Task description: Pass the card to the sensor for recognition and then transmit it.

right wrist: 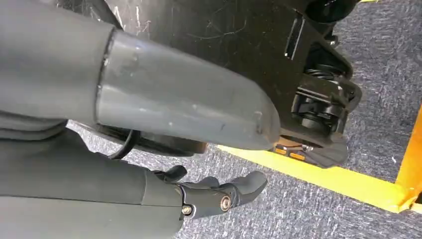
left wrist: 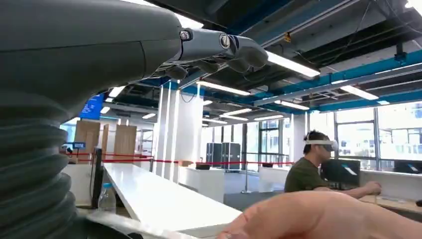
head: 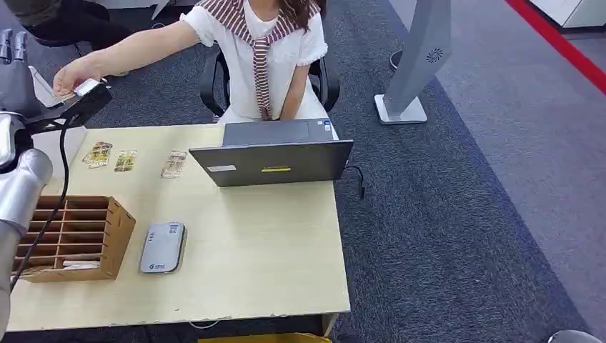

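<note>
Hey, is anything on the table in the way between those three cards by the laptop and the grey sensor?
Nothing visible. Bare table lies between the cards and the sensor; the wooden box sits off to one side, the laptop to the other.

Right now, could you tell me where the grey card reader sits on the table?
In the head view, the card reader lies flat on the table's left half, right of the cardboard organizer.

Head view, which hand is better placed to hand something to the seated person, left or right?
Left. The left hand is raised right beside the person's outstretched hand, while the right hand hangs low over the carpet.
</note>
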### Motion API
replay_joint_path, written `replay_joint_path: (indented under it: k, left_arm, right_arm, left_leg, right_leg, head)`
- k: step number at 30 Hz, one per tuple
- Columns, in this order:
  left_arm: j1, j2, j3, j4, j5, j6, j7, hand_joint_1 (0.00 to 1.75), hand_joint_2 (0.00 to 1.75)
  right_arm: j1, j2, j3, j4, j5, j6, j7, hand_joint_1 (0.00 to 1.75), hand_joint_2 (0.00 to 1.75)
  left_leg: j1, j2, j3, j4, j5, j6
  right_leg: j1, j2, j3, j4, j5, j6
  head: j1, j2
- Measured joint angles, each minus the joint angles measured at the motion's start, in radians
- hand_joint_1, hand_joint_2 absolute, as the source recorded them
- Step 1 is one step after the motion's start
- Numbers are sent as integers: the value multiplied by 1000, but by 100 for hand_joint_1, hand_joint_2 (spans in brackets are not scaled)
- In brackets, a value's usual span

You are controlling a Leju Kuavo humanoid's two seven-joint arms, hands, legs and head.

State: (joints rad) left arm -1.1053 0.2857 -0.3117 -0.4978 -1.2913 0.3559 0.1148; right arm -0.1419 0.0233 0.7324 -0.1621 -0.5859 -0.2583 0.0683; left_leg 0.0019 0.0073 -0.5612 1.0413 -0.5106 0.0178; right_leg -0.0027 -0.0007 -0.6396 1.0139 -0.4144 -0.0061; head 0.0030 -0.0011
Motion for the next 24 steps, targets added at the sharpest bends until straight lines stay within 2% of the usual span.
replay_joint_path:
  k: [24]
  left_arm:
    - [-9, 1, -17, 27, -1, -2, 8, 0, 175]
  right_arm:
    - [-4, 0, 15, 2, 0, 0, 2, 0, 0]
  left_leg:
    - [0, 0, 0, 0, 0, 0]
  right_leg:
    - [0, 0, 0, 0, 1, 0]
  head:
    - [0, 0]
